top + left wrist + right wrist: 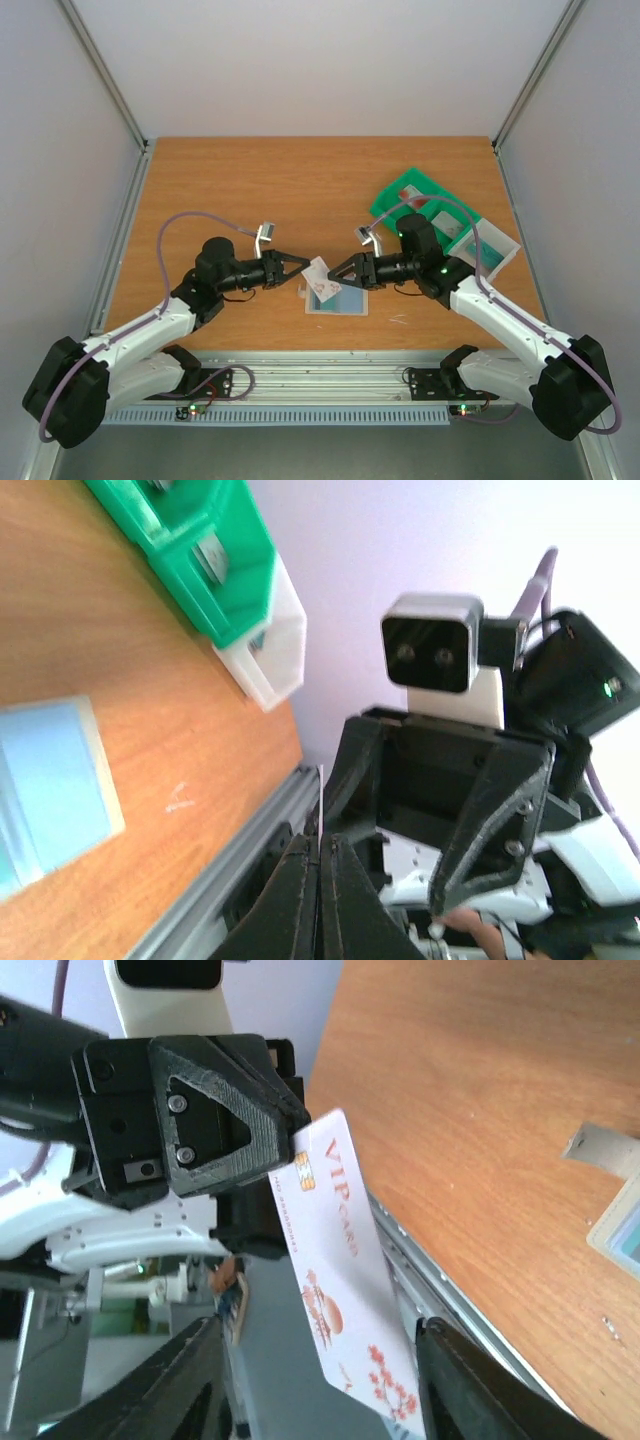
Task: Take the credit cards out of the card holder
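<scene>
Wooden table (250, 180), white walls: left gripper (303, 268) pinching VIP credit card (335, 1260) by one corner; right gripper (338, 270) spread, flanking its free end. Card holder (340, 300) lies at 6 o'clock beneath. Hazard: the shallow corner pinch may let the card pivot or drop.

left claw (321, 845) pinching edge-on credit card (320, 798) | card holder (103, 775) on table (120, 660) | green tray (215, 590)

Card holder (337, 298) lies on table (250, 180), centre, near the front edge. 1 credit card (318, 272) sits in the left gripper (303, 268), above the holder's left end. Tray (383, 207) stands behind, right.
</scene>
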Controlling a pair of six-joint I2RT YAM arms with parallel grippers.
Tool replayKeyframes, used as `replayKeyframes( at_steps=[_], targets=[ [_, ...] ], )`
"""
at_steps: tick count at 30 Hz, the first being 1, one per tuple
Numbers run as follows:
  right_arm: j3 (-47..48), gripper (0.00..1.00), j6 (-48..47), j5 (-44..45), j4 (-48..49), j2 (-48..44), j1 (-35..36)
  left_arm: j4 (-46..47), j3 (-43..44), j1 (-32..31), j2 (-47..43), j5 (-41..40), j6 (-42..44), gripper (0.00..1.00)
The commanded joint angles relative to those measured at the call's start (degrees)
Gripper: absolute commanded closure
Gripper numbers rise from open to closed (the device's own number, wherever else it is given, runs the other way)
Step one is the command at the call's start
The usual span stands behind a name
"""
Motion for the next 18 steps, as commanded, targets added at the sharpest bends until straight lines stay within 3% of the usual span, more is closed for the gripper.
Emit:
replayKeyframes(
  at_steps=[1,3,9,18],
  targets=[
    [-3.7,0.4,15.2,4.8,12.6,-2.1,0.2,-1.2,2.8,0.1,-0.6,-10.8,1.4,0.99],
    [-4.9,0.35,19.8,5.5,18.0,-2.1,0.2,-0.6,2.9,0.1,-1.1,-14.4,0.9,1.0],
    [-7.4,0.34,26.3,12.2,24.2,-2.3,0.2,1.5,3.8,0.1,-2.4,-23.9,-2.0,1.0],
    [-8.2,0.34,34.1,11.7,41.3,4.6,0.5,5.8,3.3,0.1,-2.0,-32.5,-2.4,1.0]
  ],
)
